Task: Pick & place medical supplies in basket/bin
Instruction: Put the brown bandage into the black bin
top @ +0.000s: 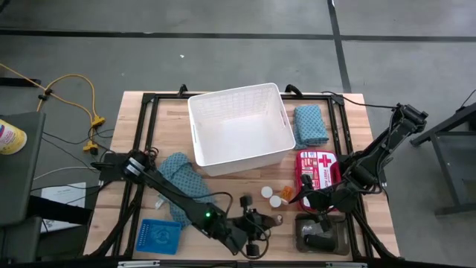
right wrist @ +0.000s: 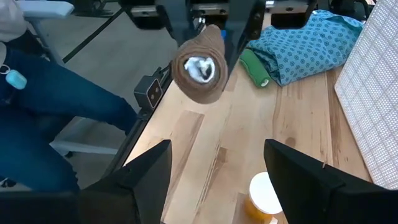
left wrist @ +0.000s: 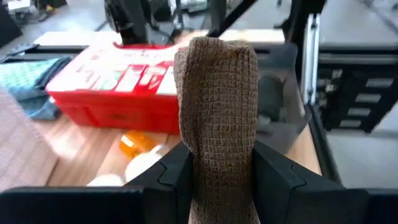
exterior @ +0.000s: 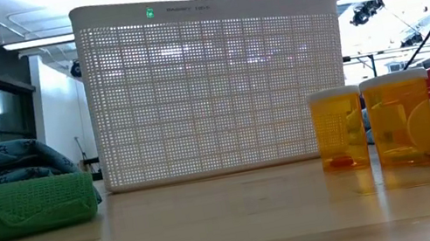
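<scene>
- Left gripper (top: 262, 225): at the near edge of the table, between the blue tray (top: 159, 237) and the grey tray (top: 321, 234). Its fingers (left wrist: 173, 171) are clamped on a brown bandage roll (left wrist: 217, 112), which stands up between them.
- In the right wrist view the same roll (right wrist: 199, 68) shows end-on, held above the wood, with white wadding in its core.
- Right gripper (top: 325, 211): over the near right part of the table, at the near end of the red kit (top: 318, 170) and just above the grey tray. Its fingers (right wrist: 134, 174) stand apart with nothing between them.
- Basket (top: 239, 126): white, lattice-walled, at the centre-rear of the table. Nothing shows inside it.
- Folded teal cloth (top: 310, 124): just right of the basket, flat on the table.
- Second teal cloth (top: 181, 179): crumpled, in front of the basket's left corner, partly under the left arm. A green roll (right wrist: 255, 67) lies against it.
- Two white caps (top: 271, 196) and an orange bottle (top: 286, 193): on the wood between the basket and the left gripper, left of the red kit.
- Low view: two orange bottles (exterior: 339, 129) stand upright in front of the basket wall.
- Grey tray: holds dark pieces; what they are cannot be told.
</scene>
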Robot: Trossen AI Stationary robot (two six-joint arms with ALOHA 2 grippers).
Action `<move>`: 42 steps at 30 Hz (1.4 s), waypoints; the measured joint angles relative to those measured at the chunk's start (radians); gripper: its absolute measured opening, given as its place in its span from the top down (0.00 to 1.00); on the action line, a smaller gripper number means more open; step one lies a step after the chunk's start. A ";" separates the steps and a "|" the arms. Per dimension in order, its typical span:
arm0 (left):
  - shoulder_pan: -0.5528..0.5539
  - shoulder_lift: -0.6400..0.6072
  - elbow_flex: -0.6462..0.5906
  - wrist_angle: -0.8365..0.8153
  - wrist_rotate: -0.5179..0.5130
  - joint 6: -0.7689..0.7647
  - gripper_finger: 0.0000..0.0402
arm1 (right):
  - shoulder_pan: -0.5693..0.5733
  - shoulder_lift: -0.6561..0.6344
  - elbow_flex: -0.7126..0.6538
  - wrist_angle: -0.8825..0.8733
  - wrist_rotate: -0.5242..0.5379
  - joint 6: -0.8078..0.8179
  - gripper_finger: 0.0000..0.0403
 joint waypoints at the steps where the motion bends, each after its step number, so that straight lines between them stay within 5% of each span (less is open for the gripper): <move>1: 0.000 0.006 0.001 0.009 0.000 0.000 0.71 | 0.000 0.000 0.000 0.000 0.000 0.000 0.40; 42: 0.005 0.007 0.000 0.074 -0.021 -0.002 0.71 | 0.000 0.000 0.000 0.008 0.000 0.000 0.40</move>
